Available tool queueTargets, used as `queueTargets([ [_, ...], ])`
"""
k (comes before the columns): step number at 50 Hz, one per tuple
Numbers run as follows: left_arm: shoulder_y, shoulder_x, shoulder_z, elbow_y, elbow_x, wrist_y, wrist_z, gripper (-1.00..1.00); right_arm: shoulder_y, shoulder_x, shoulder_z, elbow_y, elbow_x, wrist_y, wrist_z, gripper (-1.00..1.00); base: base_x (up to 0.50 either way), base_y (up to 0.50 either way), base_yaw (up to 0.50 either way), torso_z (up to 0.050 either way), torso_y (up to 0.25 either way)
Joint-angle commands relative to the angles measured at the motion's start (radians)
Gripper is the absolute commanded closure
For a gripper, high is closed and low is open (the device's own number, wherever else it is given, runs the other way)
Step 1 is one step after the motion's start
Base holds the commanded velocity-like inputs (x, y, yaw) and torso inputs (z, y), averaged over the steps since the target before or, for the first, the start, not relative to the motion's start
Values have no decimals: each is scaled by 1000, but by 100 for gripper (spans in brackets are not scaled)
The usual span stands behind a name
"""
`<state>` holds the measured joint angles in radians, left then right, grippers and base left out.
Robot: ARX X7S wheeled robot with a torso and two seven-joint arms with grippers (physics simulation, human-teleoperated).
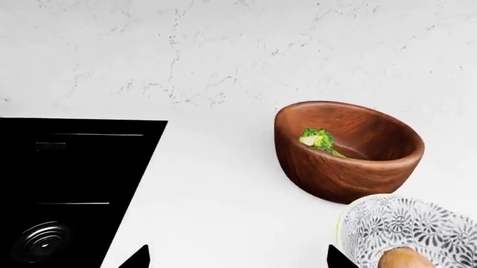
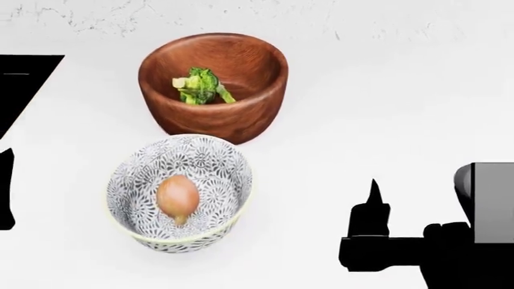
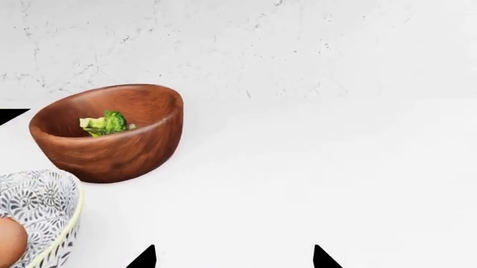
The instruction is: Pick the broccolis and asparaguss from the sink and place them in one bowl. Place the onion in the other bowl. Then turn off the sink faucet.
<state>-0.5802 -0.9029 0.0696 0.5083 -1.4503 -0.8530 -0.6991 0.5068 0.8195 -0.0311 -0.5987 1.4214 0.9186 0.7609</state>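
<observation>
Onion [image 2: 177, 198] upright in patterned bowl [image 2: 132, 174], tip perhaps downward, both jaws apart, empty.

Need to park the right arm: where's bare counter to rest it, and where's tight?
Bare counter runs right of the wooden bowl and patterned bowl, around the right gripper. It is crowded left: both bowls nearly touch, with only a narrow strip before the sink.

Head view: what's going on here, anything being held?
Nothing is held. The onion sits in the patterned white bowl, and green vegetables lie in the wooden bowl behind it. The right gripper and left gripper both look open and empty above the counter.
</observation>
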Motion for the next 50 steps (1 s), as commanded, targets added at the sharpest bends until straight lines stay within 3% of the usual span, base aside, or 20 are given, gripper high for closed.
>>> queueTargets([
  [1, -36, 23, 23, -24, 9, -8, -18, -100, 42, -15, -29, 34, -33, 2, -30, -100, -371, 0, 0, 0, 0],
  [8, -17, 11, 6, -42, 20, 6, -12, -100, 98, -41, -77, 73, -95, 3, -73, -100, -379, 49, 0, 0, 0],
  [50, 2, -5, -12, -39, -3, 18, -5, -100, 3, -49, -53, 35, -133, -62, -75, -100, -166, 500, 0, 0, 0],
])
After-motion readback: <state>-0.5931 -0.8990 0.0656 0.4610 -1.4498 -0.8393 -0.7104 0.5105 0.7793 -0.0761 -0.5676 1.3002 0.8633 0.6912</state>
